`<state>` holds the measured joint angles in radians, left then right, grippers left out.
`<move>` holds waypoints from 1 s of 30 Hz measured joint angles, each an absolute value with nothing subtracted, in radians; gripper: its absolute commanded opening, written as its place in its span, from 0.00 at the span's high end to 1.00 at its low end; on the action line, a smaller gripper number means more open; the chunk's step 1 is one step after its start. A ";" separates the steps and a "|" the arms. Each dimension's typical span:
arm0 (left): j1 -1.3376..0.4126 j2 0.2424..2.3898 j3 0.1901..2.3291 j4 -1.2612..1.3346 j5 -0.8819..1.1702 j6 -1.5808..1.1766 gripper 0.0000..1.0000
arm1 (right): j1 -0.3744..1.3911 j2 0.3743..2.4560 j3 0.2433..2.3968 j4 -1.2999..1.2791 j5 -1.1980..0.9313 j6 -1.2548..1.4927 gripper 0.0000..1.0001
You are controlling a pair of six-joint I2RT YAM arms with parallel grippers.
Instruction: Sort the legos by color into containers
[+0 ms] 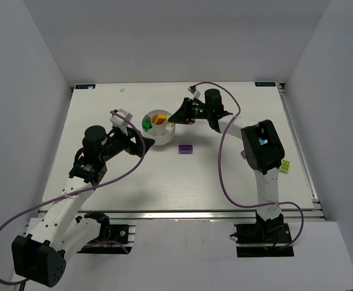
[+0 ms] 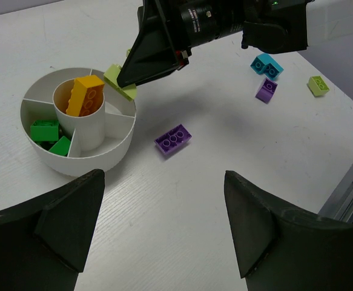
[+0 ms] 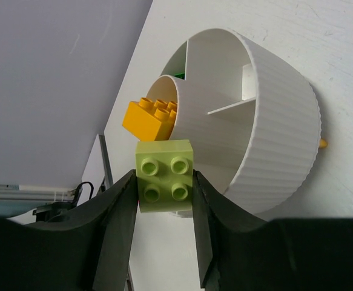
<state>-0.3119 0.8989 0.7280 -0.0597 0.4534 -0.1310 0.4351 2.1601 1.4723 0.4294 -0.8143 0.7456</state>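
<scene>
The round white dish [image 1: 163, 139] stands left of the table's middle, also in the left wrist view [image 2: 103, 159] and the right wrist view [image 3: 279, 121]. Its central well holds a yellow-orange brick [image 2: 84, 94]; one wedge holds two green bricks [image 2: 45, 130]. My right gripper [image 1: 174, 117] is opening around a lime green brick [image 3: 165, 176] at the dish's right rim, over a wedge [image 2: 120, 82]. My left gripper [image 2: 164, 230] is open and empty, just left of the dish [image 1: 135, 138]. A purple brick [image 1: 185, 148] lies on the table by the dish [image 2: 172, 139].
Near the right arm's base lie a cyan brick [image 2: 266, 65], a small purple brick [image 2: 266, 90] and a lime green brick [image 2: 318, 85], the last also in the top view [image 1: 284, 165]. The right arm's cable loops over the table's right half.
</scene>
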 measured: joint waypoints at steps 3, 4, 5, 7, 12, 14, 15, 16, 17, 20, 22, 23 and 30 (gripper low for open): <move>-0.312 0.899 0.728 -0.060 0.454 -0.131 0.11 | 0.435 2.160 1.473 0.429 -0.814 0.749 0.45; -0.312 0.899 0.728 -0.060 0.454 -0.131 0.10 | 0.435 2.160 1.473 0.429 -0.814 0.749 0.45; -0.312 0.899 0.728 -0.060 0.454 -0.131 0.10 | 0.435 2.160 1.473 0.429 -0.814 0.748 0.44; -0.312 0.899 0.728 -0.060 0.455 -0.131 0.10 | 0.437 2.160 1.473 0.429 -0.814 0.748 0.44; -0.312 0.899 0.728 -0.060 0.456 -0.131 0.11 | 0.437 2.160 1.473 0.429 -0.814 0.748 0.44; -0.312 0.899 0.728 -0.060 0.456 -0.131 0.10 | 0.437 2.160 1.473 0.429 -0.815 0.747 0.44; -0.312 0.899 0.728 -0.060 0.457 -0.131 0.10 | 0.437 2.160 1.473 0.429 -0.815 0.746 0.45; -0.312 0.899 0.728 -0.060 0.457 -0.131 0.10 | 0.437 2.160 1.475 0.428 -0.815 0.741 0.45; -0.312 0.899 0.728 -0.060 0.457 -0.131 0.11 | 0.435 2.160 1.478 0.426 -0.815 0.733 0.45; -0.312 0.899 0.728 -0.060 0.459 -0.131 0.11 | 0.432 2.160 1.502 0.393 -0.810 0.687 0.46; -0.312 0.899 0.728 -0.060 0.462 -0.131 0.12 | 0.425 2.155 1.533 0.353 -0.796 0.624 0.46; -0.312 0.899 0.728 -0.060 0.463 -0.131 0.12 | 0.420 2.150 1.544 0.336 -0.787 0.595 0.46; -0.312 0.899 0.728 -0.060 0.472 -0.132 0.19 | 0.368 2.090 1.583 0.231 -0.709 0.421 0.42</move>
<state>-0.3119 0.8993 0.7280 -0.0597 0.4721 -0.1322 0.3683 2.0895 1.5826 0.2306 -0.7090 0.4206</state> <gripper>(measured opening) 0.847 0.553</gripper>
